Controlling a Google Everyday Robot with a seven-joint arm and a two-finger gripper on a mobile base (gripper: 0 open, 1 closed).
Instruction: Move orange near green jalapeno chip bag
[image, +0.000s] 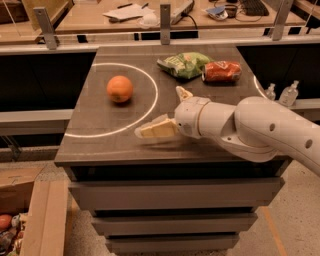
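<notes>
The gripper (168, 112) jaws gape empty, orange (120, 88) lying apart inside the white circle (157, 95).

Bare desk (92, 117) lies between the spread gripper (169, 112), over the front middle, and the orange (120, 89). A red can (221, 71) sits just beside the green jalapeno chip bag (184, 65).

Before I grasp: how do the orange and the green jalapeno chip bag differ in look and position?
The orange is round and smooth; the green jalapeno chip bag is flatter, wrinkly and wider. The orange sits alone inside the white ring; the bag lies farther back beside a red-orange can. Both rest on the table, untouched. The tool hovers open, right of the orange.
</notes>
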